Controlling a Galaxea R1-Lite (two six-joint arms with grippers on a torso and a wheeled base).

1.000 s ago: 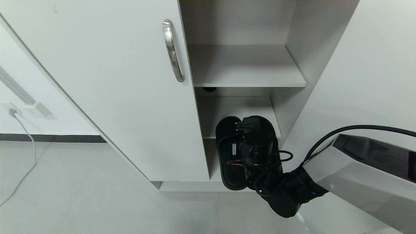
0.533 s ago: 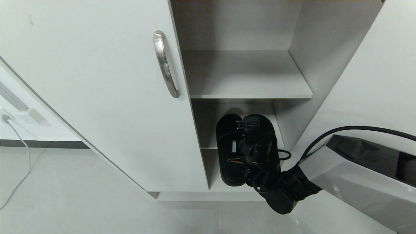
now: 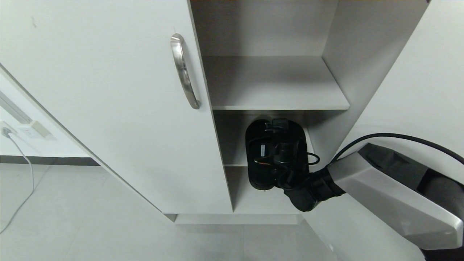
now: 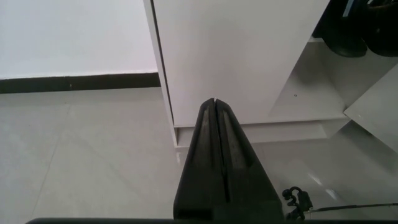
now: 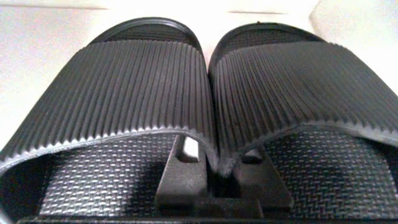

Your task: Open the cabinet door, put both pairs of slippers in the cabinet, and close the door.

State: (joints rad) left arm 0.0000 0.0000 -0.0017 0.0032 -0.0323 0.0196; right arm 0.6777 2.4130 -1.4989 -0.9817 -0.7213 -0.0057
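Note:
A pair of black slippers hangs at the cabinet's open right side, its toes over the lower shelf. My right gripper is shut on the pair. In the right wrist view the fingers pinch the slippers' inner straps together. The cabinet's left door with its metal handle is closed; the right door stands swung open. My left gripper is shut with nothing in it, well above the floor in front of the cabinet's base.
An upper shelf is bare. The bottom compartment floor lies under the slippers. A wall socket with a cable is at the far left over grey floor tiles.
The head camera shifted early on. My right gripper has since carried the slippers deeper into the cabinet, over the lower shelf.

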